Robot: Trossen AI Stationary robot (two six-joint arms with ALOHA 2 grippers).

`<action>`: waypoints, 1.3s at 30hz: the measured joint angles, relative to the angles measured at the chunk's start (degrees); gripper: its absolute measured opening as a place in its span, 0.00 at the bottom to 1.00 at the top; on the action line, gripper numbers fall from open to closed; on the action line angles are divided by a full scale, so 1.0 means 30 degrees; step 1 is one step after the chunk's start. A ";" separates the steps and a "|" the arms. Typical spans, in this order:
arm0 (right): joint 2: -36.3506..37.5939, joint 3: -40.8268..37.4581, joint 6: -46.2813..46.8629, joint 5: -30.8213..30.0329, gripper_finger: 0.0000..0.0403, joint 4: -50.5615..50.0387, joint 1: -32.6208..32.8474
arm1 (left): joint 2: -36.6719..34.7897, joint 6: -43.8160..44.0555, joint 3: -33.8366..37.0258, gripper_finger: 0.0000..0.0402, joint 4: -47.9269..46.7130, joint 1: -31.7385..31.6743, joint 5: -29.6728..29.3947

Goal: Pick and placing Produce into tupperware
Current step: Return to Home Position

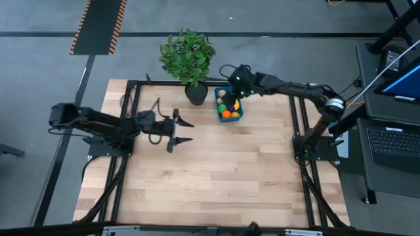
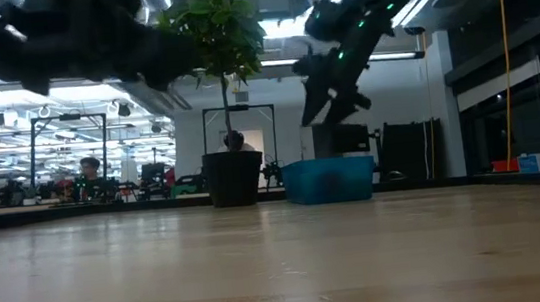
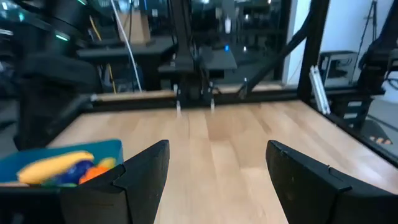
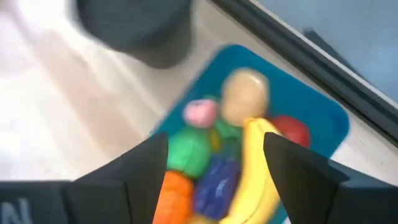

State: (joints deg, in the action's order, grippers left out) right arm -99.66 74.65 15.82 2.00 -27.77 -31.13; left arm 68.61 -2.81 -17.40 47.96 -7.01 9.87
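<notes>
Your right gripper (image 4: 214, 158) hangs just above the tupperware (image 4: 323, 121), fingers spread, empty; the banana (image 4: 258, 171) lies inside. Your left gripper (image 1: 186, 131) waits well apart from it, fingers also spread.

You'll see a leafy potted plant (image 1: 188, 56) at the wooden table's (image 1: 216, 183) far edge, a hazard-striped strip (image 1: 98, 26) on the floor beyond, and a laptop (image 1: 394, 141) on a side stand.

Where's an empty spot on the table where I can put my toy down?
The big half of the table away from the plant pot is bare wood, past the left gripper. It's crowded by the plant: the pot, the filled blue container and the right gripper above it sit close together.
</notes>
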 joint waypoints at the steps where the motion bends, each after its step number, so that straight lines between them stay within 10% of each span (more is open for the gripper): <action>1: 0.0599 -0.0545 -0.0134 -0.0022 0.66 0.0498 0.0326 | -0.0777 -0.0097 0.0254 0.65 -0.0204 0.0003 0.0007; 19: 1.5009 -1.3490 -0.3726 0.2928 0.66 1.1907 0.6570 | -1.3534 -0.0225 0.4771 0.65 -0.5215 0.1131 -0.2433; 39: 2.6558 -2.1751 -0.3206 0.4582 0.66 1.4478 0.8361 | -1.9105 -0.0737 0.4778 0.65 -1.2392 0.1137 -0.3628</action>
State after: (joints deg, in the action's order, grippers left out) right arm -19.98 9.39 6.20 15.75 15.67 -6.04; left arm 11.29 -5.02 -3.07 10.78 -3.60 -1.02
